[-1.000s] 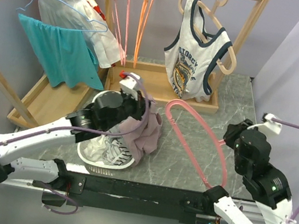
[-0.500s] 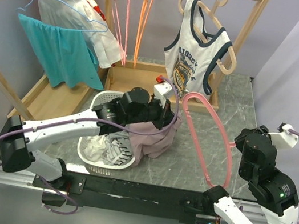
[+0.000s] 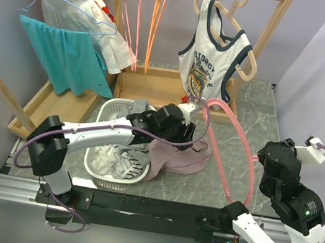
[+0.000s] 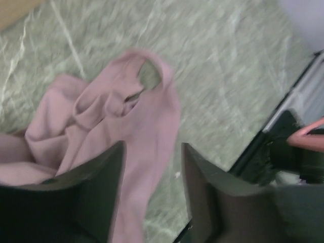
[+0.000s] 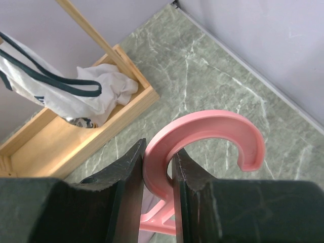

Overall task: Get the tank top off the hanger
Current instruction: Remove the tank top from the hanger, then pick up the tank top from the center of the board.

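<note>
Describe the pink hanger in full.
The pink hanger looks like smooth, glossy plastic, with an open curved hook above a thin looped frame. The right hand is shut on its neck just below the hook, holding it off the marble table. No cloth hangs on it; the mauve tank top lies crumpled below.

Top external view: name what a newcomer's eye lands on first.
The bare pink hanger, pinched just below its hook by the right fingers, stands at the right of the table. The mauve tank top lies crumpled beside the laundry basket, under the open left fingers.
</note>
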Action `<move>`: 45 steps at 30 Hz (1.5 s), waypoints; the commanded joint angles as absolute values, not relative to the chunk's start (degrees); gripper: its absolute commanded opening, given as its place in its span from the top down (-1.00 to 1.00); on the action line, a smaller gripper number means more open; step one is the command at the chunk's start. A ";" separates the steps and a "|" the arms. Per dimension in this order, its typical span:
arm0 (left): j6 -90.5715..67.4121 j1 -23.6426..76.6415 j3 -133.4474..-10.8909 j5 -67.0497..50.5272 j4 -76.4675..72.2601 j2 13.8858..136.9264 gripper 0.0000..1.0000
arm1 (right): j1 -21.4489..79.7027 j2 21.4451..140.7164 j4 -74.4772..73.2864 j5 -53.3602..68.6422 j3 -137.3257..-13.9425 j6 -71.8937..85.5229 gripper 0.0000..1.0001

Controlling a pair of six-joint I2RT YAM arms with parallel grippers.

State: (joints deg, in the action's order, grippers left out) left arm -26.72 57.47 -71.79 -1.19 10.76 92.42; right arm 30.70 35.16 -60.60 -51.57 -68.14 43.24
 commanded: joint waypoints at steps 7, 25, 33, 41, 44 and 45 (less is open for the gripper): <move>-27.77 57.48 -71.37 2.37 14.33 96.67 -0.62 | 30.32 33.75 -62.40 -55.46 -73.12 44.74 1.00; -24.96 57.39 -77.35 -2.55 14.68 111.88 -0.99 | 30.32 31.99 -61.44 -53.88 -76.11 42.54 0.99; -24.87 57.39 -76.64 -4.39 14.41 113.99 0.14 | 30.32 31.82 -59.77 -53.00 -76.03 41.13 0.96; -24.08 57.39 -78.75 -5.10 15.38 114.17 0.98 | 30.32 30.94 -59.41 -53.08 -75.41 42.10 0.95; -23.56 57.31 -80.59 -4.22 16.95 111.98 0.98 | 30.41 31.11 -60.38 -54.83 -76.28 42.36 0.96; -23.21 57.30 -81.12 -4.04 17.66 110.06 0.98 | 30.32 31.20 -60.64 -55.28 -76.46 42.36 0.96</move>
State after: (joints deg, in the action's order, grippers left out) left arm -24.67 57.45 -77.19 -3.66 16.05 114.15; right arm 30.70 31.53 -62.15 -52.18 -74.96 41.32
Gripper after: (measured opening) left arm 0.061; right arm 0.304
